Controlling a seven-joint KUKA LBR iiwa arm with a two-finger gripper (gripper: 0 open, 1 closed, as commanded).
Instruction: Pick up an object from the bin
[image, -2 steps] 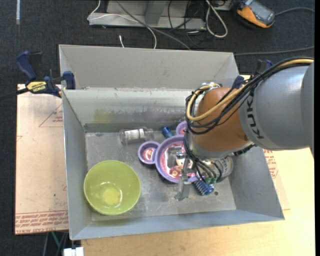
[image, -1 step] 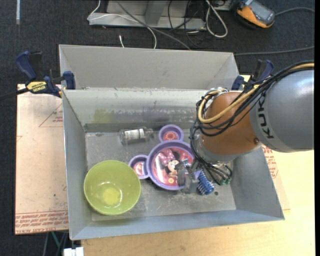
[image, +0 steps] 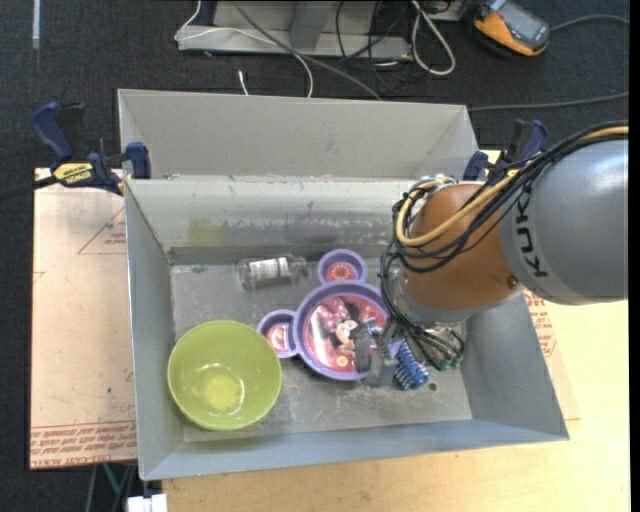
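Top-down view of the grey metal bin (image: 150, 300), with the arm entering from the right. The arm's grey link (image: 585, 220) ends in an orange wrist cover (image: 455, 255) wrapped in yellow and black cables (image: 420, 215), and below it the gripper (image: 368, 358) is lowered to the bin floor in the right half of the bin. The gripper stands at the right-hand edge of the purple plate (image: 325, 322) — a round, mouse-shaped dish with two small round ears, one toward the back wall and one toward the left, and a cartoon figure printed in its pink middle. The plate lies flat near the centre of the floor, and the gripper's tip overlaps its lower right rim; whether it touches the rim cannot be told. Whether the gripper is spread or closed cannot be told either, since its dark tip merges with the plate's edge and the wiring behind it, and nothing can be made out within its grasp. Just to the right of the gripper is a small blue ribbed piece (image: 408, 368) — loose thing or robot part, undetermined. A green bowl (image: 250, 360) sits upright in the front left corner, just beside the plate's left ear. A clear small bottle (image: 268, 270) lies on its side near the back wall, left of the other ear.
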